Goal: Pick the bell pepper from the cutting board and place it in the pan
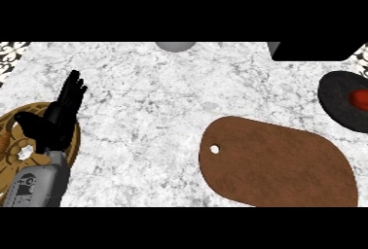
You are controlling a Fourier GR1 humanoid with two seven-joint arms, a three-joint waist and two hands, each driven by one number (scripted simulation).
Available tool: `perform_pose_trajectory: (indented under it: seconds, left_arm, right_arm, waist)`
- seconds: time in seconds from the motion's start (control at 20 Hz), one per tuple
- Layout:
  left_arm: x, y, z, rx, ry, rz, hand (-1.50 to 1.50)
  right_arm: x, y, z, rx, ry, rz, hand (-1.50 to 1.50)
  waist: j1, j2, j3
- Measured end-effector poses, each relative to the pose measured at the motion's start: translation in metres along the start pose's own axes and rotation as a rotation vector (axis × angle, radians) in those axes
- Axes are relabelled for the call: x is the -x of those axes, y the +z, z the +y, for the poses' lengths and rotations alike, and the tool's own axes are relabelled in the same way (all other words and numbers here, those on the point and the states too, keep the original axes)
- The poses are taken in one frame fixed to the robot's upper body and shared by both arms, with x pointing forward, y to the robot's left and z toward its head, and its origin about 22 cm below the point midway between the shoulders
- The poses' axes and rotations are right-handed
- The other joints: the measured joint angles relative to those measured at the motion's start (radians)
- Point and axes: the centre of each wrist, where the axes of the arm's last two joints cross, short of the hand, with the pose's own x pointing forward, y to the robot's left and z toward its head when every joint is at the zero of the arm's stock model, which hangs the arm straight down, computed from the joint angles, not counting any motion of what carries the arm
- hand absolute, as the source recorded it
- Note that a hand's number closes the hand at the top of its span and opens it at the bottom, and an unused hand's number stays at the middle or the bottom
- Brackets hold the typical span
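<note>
The red bell pepper (360, 98) sits in the black pan (341, 104), at the right edge of the view. The brown cutting board (277, 163) lies just left of the pan and below it, with nothing on it. So the job looks done. The left robot hand (61, 114) rests far left of the pan, fingers straight and pressed together, holding nothing, over a gold plate (10, 146). The right robot hand does not show. The worktop (158, 97) is speckled white stone.

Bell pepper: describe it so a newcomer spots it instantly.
Start at the big brown cutting board at lower right, then go up to the black round pan at the right edge. The bell pepper lies inside, the only red thing here.
</note>
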Motion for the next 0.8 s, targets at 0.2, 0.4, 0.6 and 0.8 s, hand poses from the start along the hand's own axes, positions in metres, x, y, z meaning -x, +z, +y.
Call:
perform_pose_trajectory:
  seconds: [0.2,0.4,0.6,0.8]
  left_arm:
    - [-0.001,0.002,0.008,-0.025,-0.004,0.017,0.0]
    - [-0.001,0.004,0.013,-0.034,-0.01,0.026,0.0]
    - [0.0,0.007,0.018,-0.045,-0.013,0.027,0.0]
    - [0.007,0.012,0.024,-0.053,-0.009,0.026,0.0]
  right_arm:
    - [0.015,0.011,-0.014,-0.062,-0.068,-0.038,-1.5]
    - [0.021,0.022,-0.028,-0.091,-0.104,-0.071,-1.5]
    - [0.023,0.038,-0.043,-0.102,-0.113,-0.085,-1.5]
    - [0.024,0.065,-0.055,-0.13,-0.104,-0.077,-1.5]
  waist:
    - [-0.024,-0.011,-0.003]
    - [-0.04,-0.017,-0.006]
    - [-0.049,-0.019,-0.008]
    - [-0.053,-0.019,-0.009]
